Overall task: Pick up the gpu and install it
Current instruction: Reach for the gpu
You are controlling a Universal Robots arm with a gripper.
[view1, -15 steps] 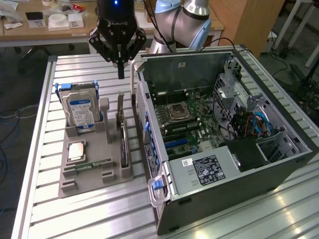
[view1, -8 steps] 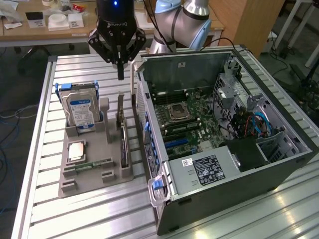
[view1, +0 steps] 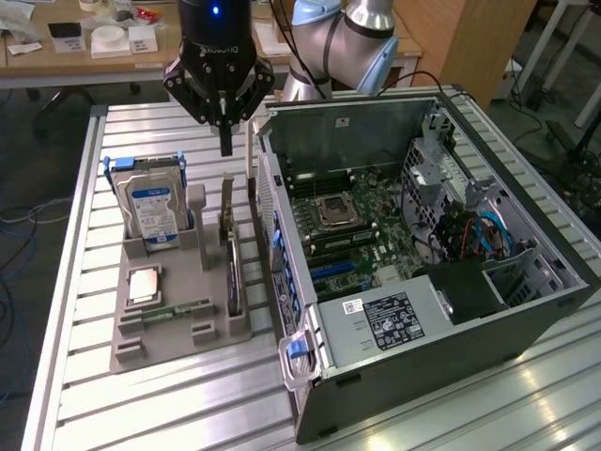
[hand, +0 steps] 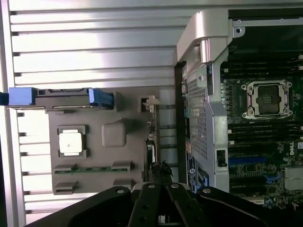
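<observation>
gpu (view1: 230,254) sits edge-on in the grey holder (view1: 160,340): neither face can be seen, and its lower edge is sunk in the slot. In the wrist view one end of the gpu (hand: 150,142) is hidden behind the jaws, whose body is cut by the frame edge. Hard drive (view1: 150,211): bottom hidden in the holder, label print too small to read. Same for the sticker (view1: 387,321) on the PC case (view1: 376,376). Arm (view1: 343,38) is cut off by the exterior view's upper edge.
</observation>
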